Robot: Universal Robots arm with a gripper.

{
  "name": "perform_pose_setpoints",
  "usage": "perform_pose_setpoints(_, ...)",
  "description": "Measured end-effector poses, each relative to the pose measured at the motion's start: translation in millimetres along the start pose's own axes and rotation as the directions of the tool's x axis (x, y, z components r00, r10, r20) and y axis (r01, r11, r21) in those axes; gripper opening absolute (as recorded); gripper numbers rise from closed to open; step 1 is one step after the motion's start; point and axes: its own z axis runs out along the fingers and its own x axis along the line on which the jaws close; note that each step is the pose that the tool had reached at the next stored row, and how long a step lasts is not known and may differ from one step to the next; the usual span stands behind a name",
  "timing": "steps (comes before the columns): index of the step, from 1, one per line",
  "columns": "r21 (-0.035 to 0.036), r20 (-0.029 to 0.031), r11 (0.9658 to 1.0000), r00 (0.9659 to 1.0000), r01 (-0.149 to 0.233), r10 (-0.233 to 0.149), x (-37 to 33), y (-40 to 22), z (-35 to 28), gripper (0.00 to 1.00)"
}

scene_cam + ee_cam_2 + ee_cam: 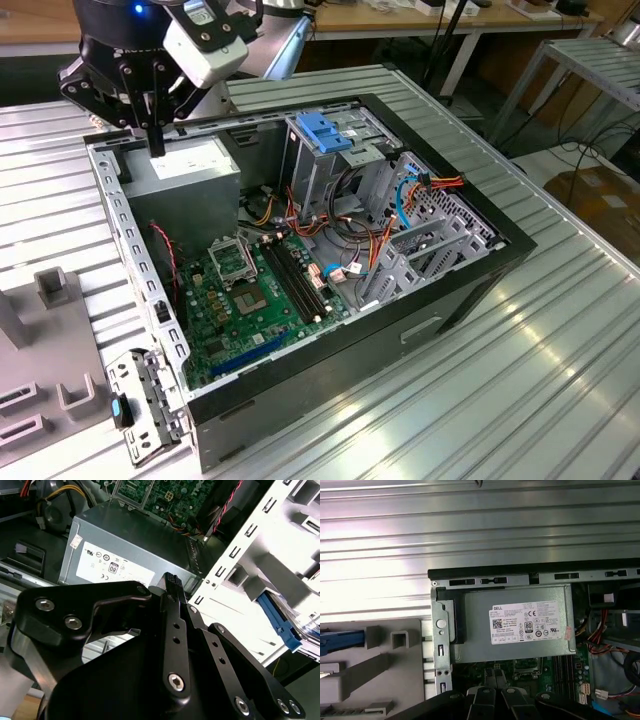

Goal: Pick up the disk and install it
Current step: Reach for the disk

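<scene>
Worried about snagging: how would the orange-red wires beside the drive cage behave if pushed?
The orange-red wires look thin and loosely curved, so they are probably floppy and light. They seem fixed at both ends, so they would likely spring back.

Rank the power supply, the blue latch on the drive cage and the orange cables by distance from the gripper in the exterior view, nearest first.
From the gripper:
1. The power supply, just below it.
2. The blue latch, atop the drive cage, toward the exterior view's right.
3. The orange cables, farthest toward the exterior view's right.
</scene>
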Motion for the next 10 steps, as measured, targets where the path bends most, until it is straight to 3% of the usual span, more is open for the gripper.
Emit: perform_pose_setpoints(10, 0.0001, -0.0014, 1.0000, 1.0000, 0.000, 0.000, 2.6, -0.2, -0.1, 0.11)
